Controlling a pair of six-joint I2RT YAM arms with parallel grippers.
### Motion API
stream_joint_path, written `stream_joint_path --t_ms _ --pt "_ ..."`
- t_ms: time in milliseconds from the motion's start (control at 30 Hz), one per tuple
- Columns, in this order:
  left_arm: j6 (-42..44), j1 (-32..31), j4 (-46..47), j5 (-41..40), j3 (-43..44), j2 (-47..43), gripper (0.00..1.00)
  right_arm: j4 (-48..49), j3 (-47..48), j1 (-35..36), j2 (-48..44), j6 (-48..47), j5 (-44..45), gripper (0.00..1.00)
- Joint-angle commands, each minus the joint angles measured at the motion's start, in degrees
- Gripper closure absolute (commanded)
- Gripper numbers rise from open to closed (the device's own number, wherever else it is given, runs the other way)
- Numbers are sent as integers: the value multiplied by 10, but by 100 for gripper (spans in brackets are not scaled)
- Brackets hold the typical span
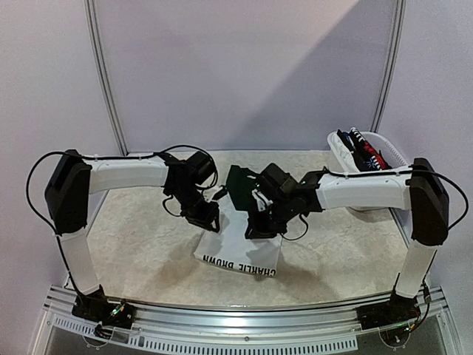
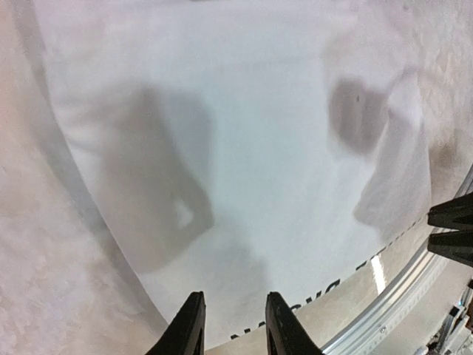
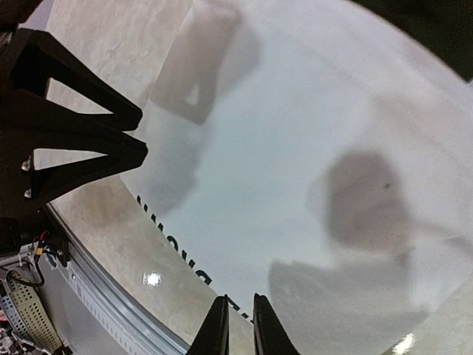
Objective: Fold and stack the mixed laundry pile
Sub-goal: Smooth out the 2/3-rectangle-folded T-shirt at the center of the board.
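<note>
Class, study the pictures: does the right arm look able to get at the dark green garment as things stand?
Probably yes. The dark green garment lies just behind the right pincer, which hangs over the white T-shirt, and nothing stands between them.

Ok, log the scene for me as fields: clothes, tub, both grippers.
white T-shirt: spread on table, black lettering at near edge
dark green garment: just behind shirt
white tub: far right, holds dark and striped clothes
left gripper: above shirt, jaws apart
right gripper: above shirt's printed edge, jaws nearly together, grip unclear
</note>
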Motion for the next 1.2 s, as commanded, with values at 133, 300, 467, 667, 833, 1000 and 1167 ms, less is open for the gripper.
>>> stream_joint_path --t_ms 133,300,467,667,833,1000,1167 --pt "23 -15 29 73 -83 -19 74 70 -63 20 33 22 -69 89" --pt "14 -16 53 70 -119 -15 75 86 -112 27 29 41 -66 90" --pt "8 -16 69 64 -148 -3 76 93 -157 27 19 64 -56 91" --pt "-6 -17 89 59 -173 1 77 87 -189 27 7 73 -47 92" --pt "-17 -19 95 56 -183 -1 77 89 -220 28 -3 80 -44 93" --pt "-26 -19 101 52 -195 -5 78 81 -245 28 -24 89 -35 93" --pt "-42 -19 109 43 -212 -10 79 72 -262 28 -44 95 -28 93"
